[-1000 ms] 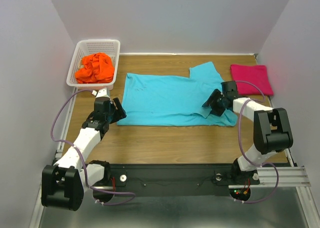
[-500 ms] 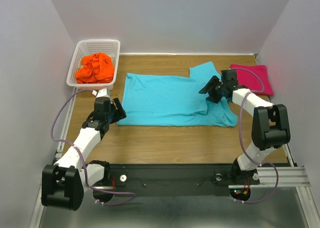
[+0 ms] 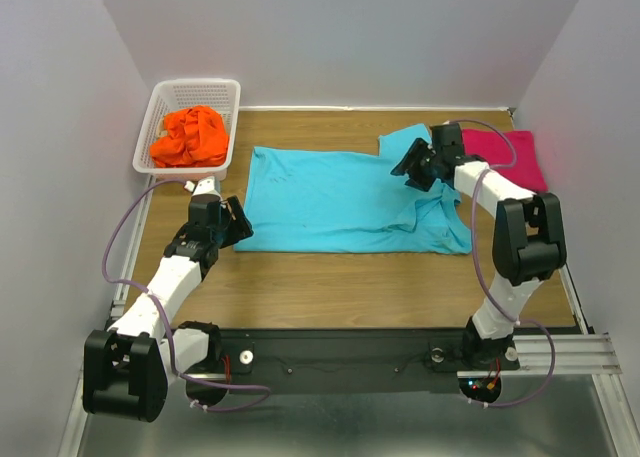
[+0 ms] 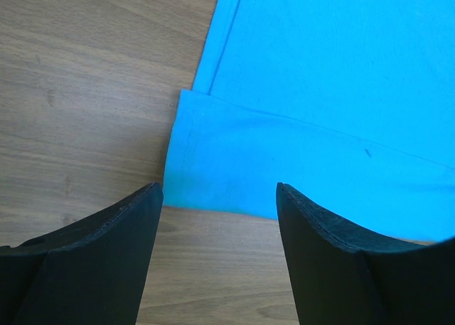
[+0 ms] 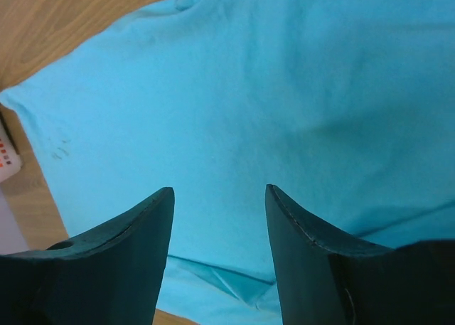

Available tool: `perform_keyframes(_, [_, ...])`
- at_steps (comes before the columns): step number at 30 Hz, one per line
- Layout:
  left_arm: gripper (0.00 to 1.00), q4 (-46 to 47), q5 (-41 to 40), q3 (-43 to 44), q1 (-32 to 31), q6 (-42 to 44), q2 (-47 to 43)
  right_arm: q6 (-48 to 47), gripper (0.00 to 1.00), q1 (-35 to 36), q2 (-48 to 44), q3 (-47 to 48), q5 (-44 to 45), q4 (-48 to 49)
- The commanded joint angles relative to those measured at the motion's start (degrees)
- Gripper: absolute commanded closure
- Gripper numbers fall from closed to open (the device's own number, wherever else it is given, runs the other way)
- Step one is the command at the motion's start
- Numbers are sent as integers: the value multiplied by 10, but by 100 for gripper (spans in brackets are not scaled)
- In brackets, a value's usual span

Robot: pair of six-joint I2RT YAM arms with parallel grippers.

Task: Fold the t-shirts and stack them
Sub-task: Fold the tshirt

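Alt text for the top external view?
A turquoise shirt lies spread on the table, open left gripper at its near left corner, open right gripper over its far right sleeve. An orange shirt sits in the basket; a pink shirt lies folded far right.

You have a wooden table (image 3: 330,277) carrying three things: a turquoise shirt (image 3: 330,197) spread flat across its middle, a folded pink shirt (image 3: 515,157) at the far right, and a white basket (image 3: 196,82) in the far left corner.

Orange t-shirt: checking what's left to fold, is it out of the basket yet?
No, the orange t-shirt lies crumpled inside the white basket.
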Motion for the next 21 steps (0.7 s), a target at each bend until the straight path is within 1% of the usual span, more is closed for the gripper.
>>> perform_keyframes(1, [23, 19, 4, 3, -3, 10, -5, -28, 41, 4, -78, -42, 80, -53])
perform_keyframes(2, [23, 20, 5, 3, -3, 10, -4, -27, 43, 4, -108, -55, 87, -61])
perform_keyframes(6, [23, 23, 6, 5, -3, 12, -1, -17, 46, 5, -164, -134, 103, -96])
perform_keyframes(9, [23, 23, 7, 6, -3, 13, 3, -24, 47, 6, -190, -162, 110, -102])
perform_keyframes(13, [23, 24, 8, 7, -2, 13, 7, -32, 47, 9, -184, -185, 81, -101])
perform_keyframes(21, [23, 24, 8, 7, -3, 15, 4, -20, 49, 18, -149, -198, 61, -69])
